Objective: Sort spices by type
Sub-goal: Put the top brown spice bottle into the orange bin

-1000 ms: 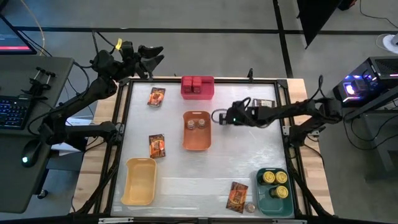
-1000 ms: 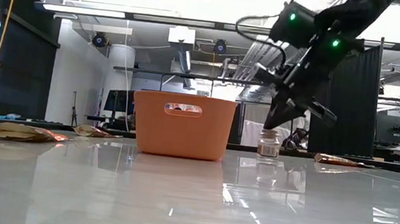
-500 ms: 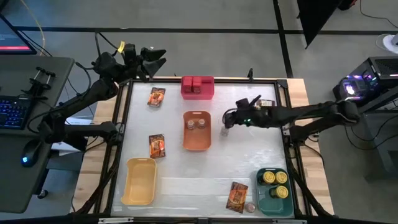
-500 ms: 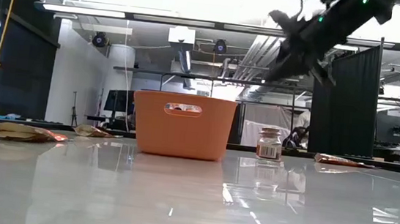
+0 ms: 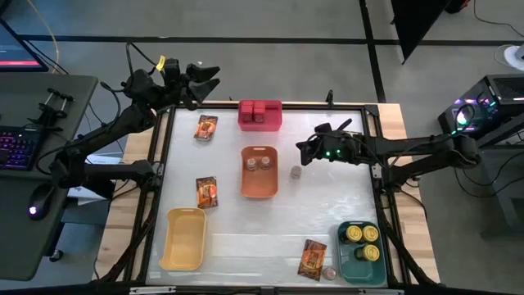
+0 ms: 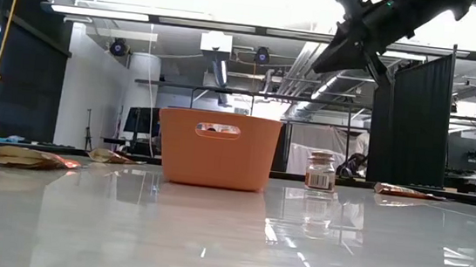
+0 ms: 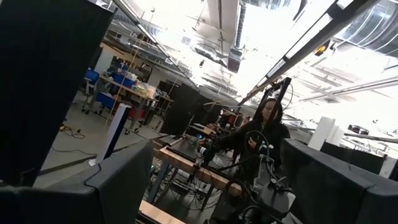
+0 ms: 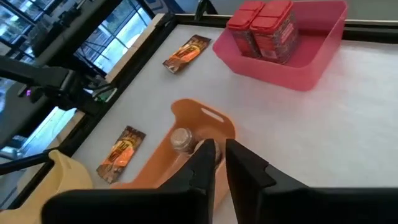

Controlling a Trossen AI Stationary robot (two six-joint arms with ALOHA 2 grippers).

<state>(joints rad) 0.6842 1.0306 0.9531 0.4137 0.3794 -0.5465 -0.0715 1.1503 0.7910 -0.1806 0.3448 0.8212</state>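
A tiny pale-lidded jar (image 5: 295, 172) (image 6: 319, 170) stands upright on its base, just right of the orange bin (image 5: 259, 190), which holds two like jars (image 5: 259, 163). My right gripper (image 5: 301, 152) (image 8: 220, 149) hovers above and to the right of it, touching nothing, with only a thin slit between its fingers. My left gripper (image 5: 210, 77) waits, raised and open, beyond the table's far left corner. Red boxes (image 5: 259, 109) sit in the red bin. Yellow-topped tins (image 5: 361, 242) sit in the green bin. Printed packets (image 5: 205, 127) (image 5: 206, 192) (image 5: 312, 259) lie flat on the table.
An empty yellow bin (image 5: 184, 238) sits near the left front corner. Another small jar (image 5: 330, 273) stands beside the front packet and the green bin (image 5: 342, 254). A further packet (image 5: 349, 135) lies under my right arm. Open tabletop lies between the orange bin and the right edge.
My right gripper has come off the jar beside the orange bin, risen well above it and drawn back a little toward the table's right edge. The jar has stayed upright where it was. My left arm has barely moved.
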